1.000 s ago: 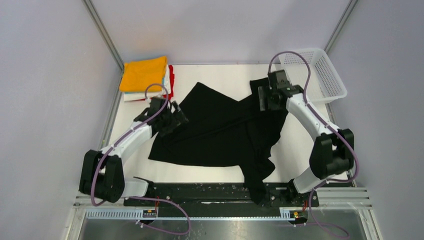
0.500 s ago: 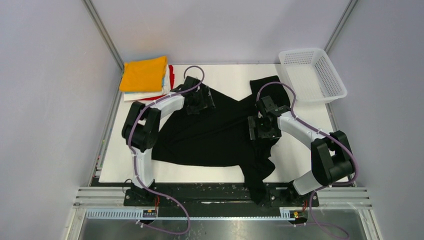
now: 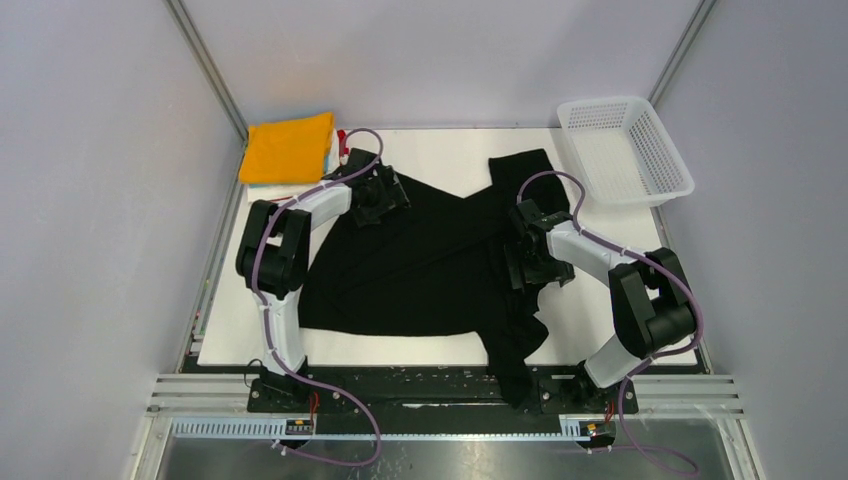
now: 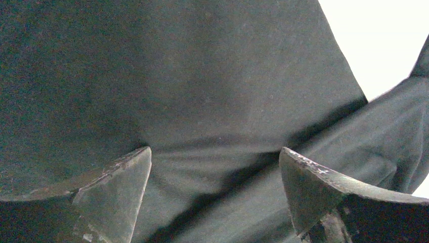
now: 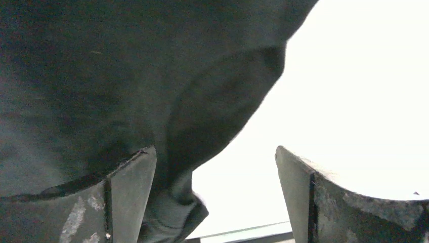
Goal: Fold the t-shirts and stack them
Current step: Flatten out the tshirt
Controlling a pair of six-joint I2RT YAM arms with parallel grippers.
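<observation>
A large black t-shirt (image 3: 430, 260) lies crumpled across the white table (image 3: 450, 150), one corner hanging over the near edge. My left gripper (image 3: 385, 195) is open, low over the shirt's upper left part; the cloth (image 4: 202, 91) fills the left wrist view with a fold between the fingers. My right gripper (image 3: 528, 262) is open over the shirt's right edge; a bunched fold (image 5: 177, 152) lies by the left finger, with white table beyond. A stack of folded shirts, orange-yellow (image 3: 290, 148) on top with light blue, white and red edges below, sits at the back left.
A white plastic mesh basket (image 3: 625, 150) stands at the back right corner. Metal frame posts rise at the back corners, with grey walls on both sides. A black rail (image 3: 420, 385) with the arm bases runs along the near edge.
</observation>
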